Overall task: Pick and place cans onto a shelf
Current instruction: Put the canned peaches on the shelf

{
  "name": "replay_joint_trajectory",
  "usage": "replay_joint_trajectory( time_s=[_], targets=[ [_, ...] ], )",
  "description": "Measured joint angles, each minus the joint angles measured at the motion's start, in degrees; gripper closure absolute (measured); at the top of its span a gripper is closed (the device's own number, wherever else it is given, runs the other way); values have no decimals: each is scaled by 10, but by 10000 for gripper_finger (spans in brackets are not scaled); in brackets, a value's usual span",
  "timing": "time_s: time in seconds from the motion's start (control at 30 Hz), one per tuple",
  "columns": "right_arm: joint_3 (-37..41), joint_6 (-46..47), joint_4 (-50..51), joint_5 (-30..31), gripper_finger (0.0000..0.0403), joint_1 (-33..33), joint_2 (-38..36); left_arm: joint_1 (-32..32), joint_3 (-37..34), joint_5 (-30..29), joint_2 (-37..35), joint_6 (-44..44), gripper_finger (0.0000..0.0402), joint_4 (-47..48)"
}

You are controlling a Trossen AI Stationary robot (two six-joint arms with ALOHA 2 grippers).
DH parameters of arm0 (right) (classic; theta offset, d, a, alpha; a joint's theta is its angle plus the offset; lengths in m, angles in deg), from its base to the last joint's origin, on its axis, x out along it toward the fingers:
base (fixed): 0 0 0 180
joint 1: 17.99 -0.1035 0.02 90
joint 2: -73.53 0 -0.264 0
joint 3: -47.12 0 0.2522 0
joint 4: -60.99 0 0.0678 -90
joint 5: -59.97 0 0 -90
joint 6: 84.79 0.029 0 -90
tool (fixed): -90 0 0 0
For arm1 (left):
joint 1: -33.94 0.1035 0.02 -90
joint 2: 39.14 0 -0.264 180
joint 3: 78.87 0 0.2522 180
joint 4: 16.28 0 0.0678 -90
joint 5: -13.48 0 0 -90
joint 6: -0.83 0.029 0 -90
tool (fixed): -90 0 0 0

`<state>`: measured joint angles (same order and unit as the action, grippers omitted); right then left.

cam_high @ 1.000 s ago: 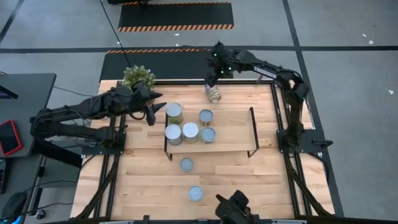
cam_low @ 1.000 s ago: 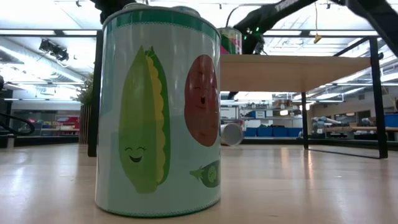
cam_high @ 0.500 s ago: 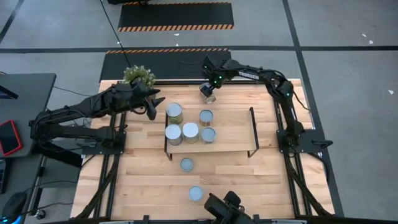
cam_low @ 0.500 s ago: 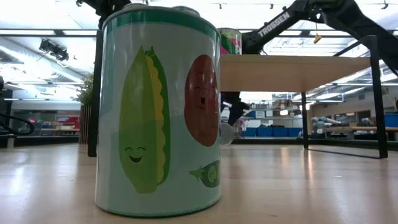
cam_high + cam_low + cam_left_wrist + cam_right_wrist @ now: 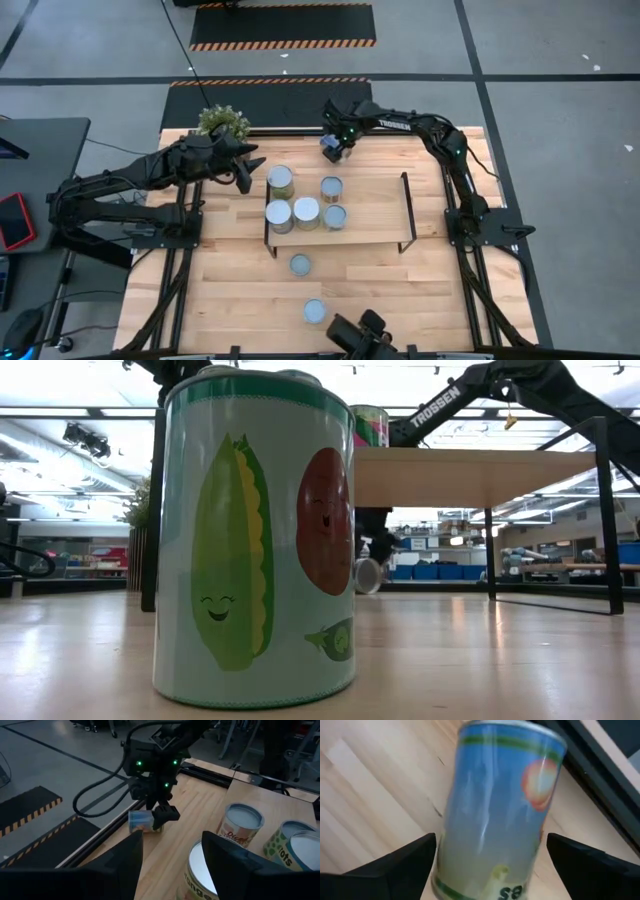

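While wide apart, the right gripper's (image 5: pixel 161 813) fingers (image 5: pixel 395 865) straddle a toppled can (image 5: pixel 497 815).

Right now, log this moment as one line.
right gripper: open, over tipped can | left gripper: open, beside shelf | shelf: five cans

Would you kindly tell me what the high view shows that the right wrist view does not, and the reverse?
Only the high view shows the shelf with five upright cans, two more cans on the table in front of it, the plant and the left hand hovering open beside the shelf. Only the right wrist view shows the lettering on the blue label of the lying can between open fingers. Both share the right hand over that can.
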<state>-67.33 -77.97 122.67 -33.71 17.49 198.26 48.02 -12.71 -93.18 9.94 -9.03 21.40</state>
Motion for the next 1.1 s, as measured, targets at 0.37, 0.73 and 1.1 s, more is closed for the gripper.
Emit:
replay_joint_trajectory(
  time_s=[0.37,0.73,1.1],
  targets=[
    [25,-46,-24,-6,69,5,0,0,0,0,0,3,194,0],
    [-115,-123,142,-9,85,8,0,15,42,30,4,-46,194,59],
    [-344,-180,273,-9,85,-43,-2,93,66,122,39,-106,187,35]
  ],
)
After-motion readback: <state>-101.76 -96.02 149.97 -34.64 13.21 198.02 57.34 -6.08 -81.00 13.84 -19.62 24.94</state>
